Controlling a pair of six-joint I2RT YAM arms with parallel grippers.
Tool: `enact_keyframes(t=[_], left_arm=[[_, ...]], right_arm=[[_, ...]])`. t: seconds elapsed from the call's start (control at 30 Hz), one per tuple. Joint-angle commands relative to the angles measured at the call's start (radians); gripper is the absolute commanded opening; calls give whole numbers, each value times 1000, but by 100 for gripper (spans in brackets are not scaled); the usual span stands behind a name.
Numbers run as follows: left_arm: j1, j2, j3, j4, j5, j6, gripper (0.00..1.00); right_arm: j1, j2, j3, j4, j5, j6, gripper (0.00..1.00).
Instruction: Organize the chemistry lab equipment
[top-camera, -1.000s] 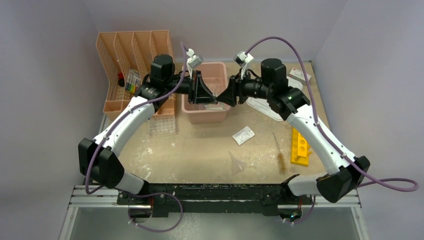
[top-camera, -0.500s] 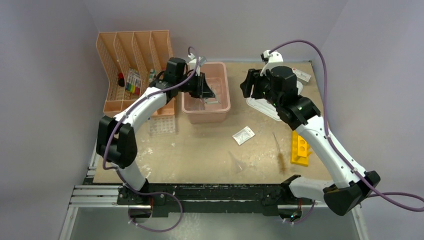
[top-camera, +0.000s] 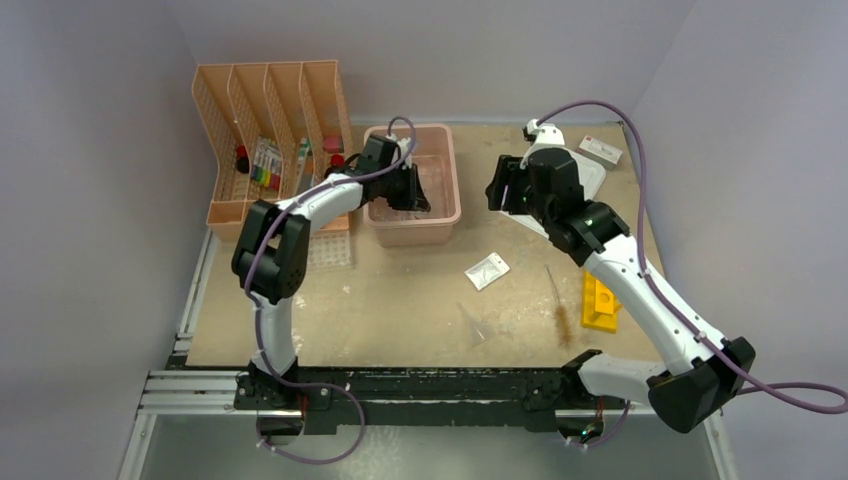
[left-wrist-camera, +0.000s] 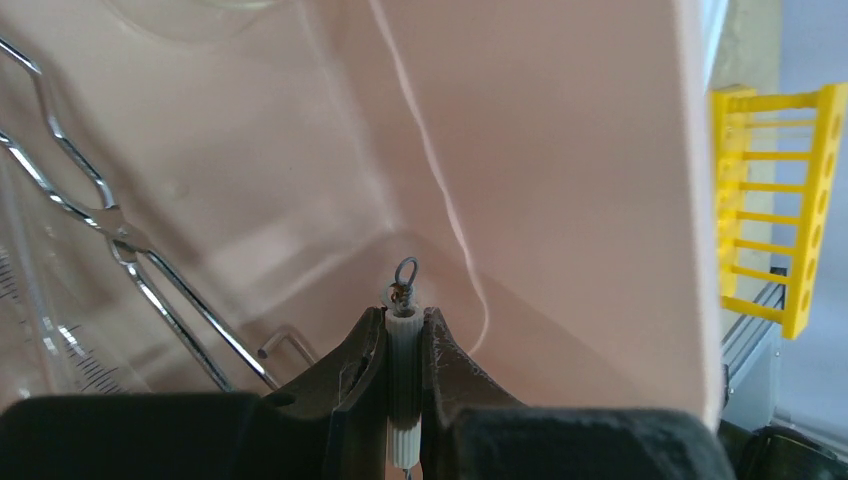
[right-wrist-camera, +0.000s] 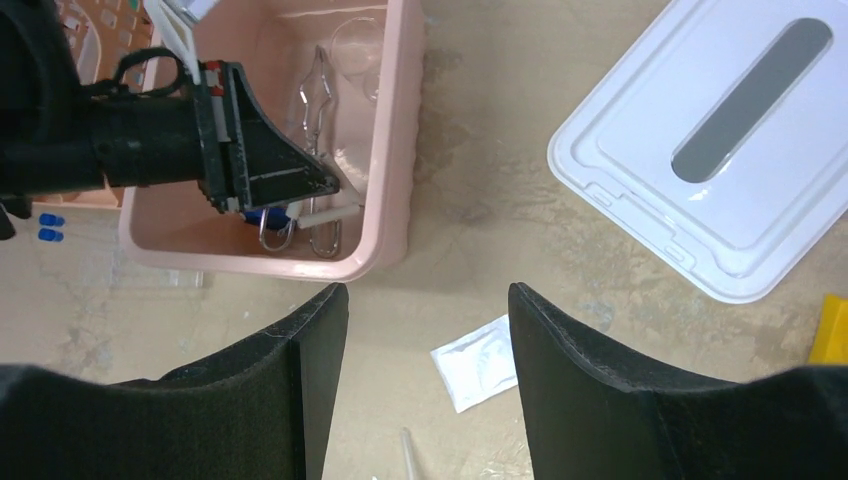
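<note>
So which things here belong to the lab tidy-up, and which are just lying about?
Job: wire-loop tool in the left fingers, metal tongs, small clear bag, yellow rack, clear tube tray, pink bin.
Lying about: peach organizer.

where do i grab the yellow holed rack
Probably across its two long sides, near the middle of the part that shows, coming straight down from above. The yellow holed rack lies flat with its holes facing up and its long axis running away from the arm bases, so the narrow width is what open jaws could most easily span.
</note>
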Motion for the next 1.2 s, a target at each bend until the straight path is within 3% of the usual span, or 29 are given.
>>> enact_keyframes(t=[0.0,0.13,0.37,0.6,0.8,0.97,1.17], left_arm=[[-27,30,55,64,-32,-21,0],[-36,58,59,85,-27,-19,6],[-36,98,71,44,-117,-12,26],[-36,43,91,-38,-240,17,43],[-36,-35,130,-117,-301,46,48],[-36,-114,128,-126,-400,62,52],[-35,-215,93,-113,-507,61,53]], right_arm=[[1,-29,-10,6,59,40,62],[1,-22,-34,-2,65,70,62],[1,-13,-74,-27,107,39,63],[-5,32,-107,-227,239,142,63],[-90,69,-183,-360,217,303,65],[-148,131,-245,-386,181,298,77],[-154,262,-250,-423,185,278,81]])
